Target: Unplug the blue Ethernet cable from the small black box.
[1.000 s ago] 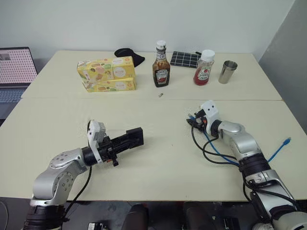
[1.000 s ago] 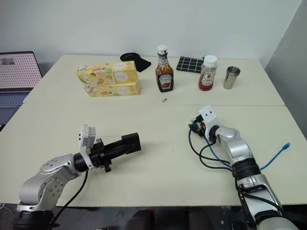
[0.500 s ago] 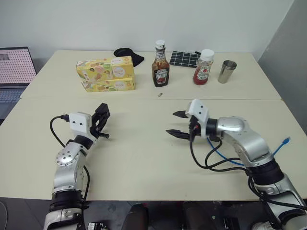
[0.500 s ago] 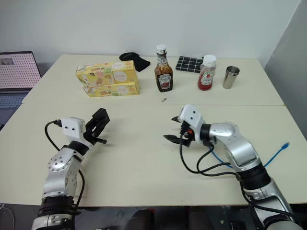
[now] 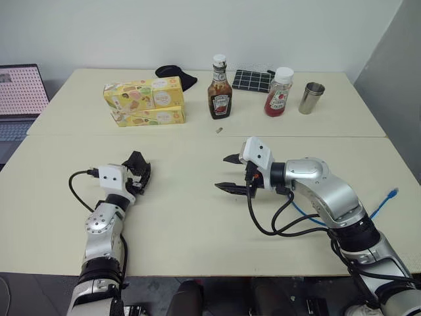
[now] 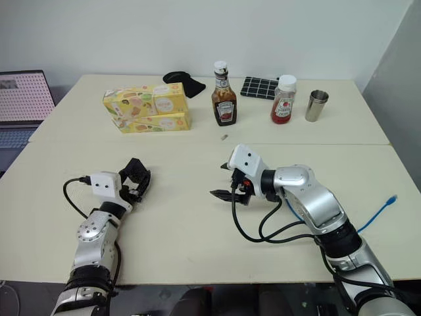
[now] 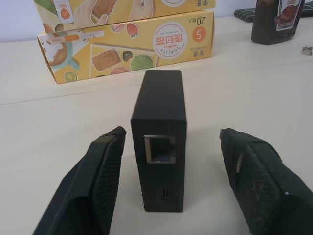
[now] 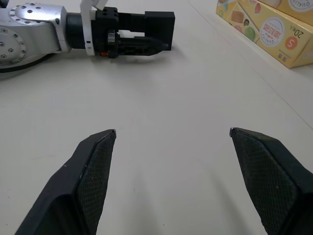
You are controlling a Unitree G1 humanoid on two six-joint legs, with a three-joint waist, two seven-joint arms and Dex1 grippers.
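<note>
In the head views, the left gripper (image 5: 138,172) is being seen low over the near left part of the table (image 5: 197,224), with its fingers spread apart. A second ago the small black box (image 7: 160,137) was being held out toward the table's middle, clamped in this gripper; now the arm is being shown swung round to point away from the robot, and the box is hard to pick out among the dark fingers, so its place is probably between them. The right gripper (image 5: 230,173) is being held wide and empty above the table's middle, pointing toward the left arm, whereas earlier it was being kept further right. The blue Ethernet cable (image 5: 385,203) is being seen trailing under the right arm, its free plug lying near the right edge, as before. The yellow boxes (image 5: 143,100), the ketchup bottle (image 5: 221,89), the red bottle (image 5: 279,92) and the metal cup (image 5: 311,98) are being left unmoved at the far side.

In the left wrist view, the box is being shown standing on edge on the table between the open fingers (image 7: 93,186), touched by neither, its socket empty.

In the right wrist view, the two fingers (image 8: 93,181) are being shown far apart with bare table between them.
</note>
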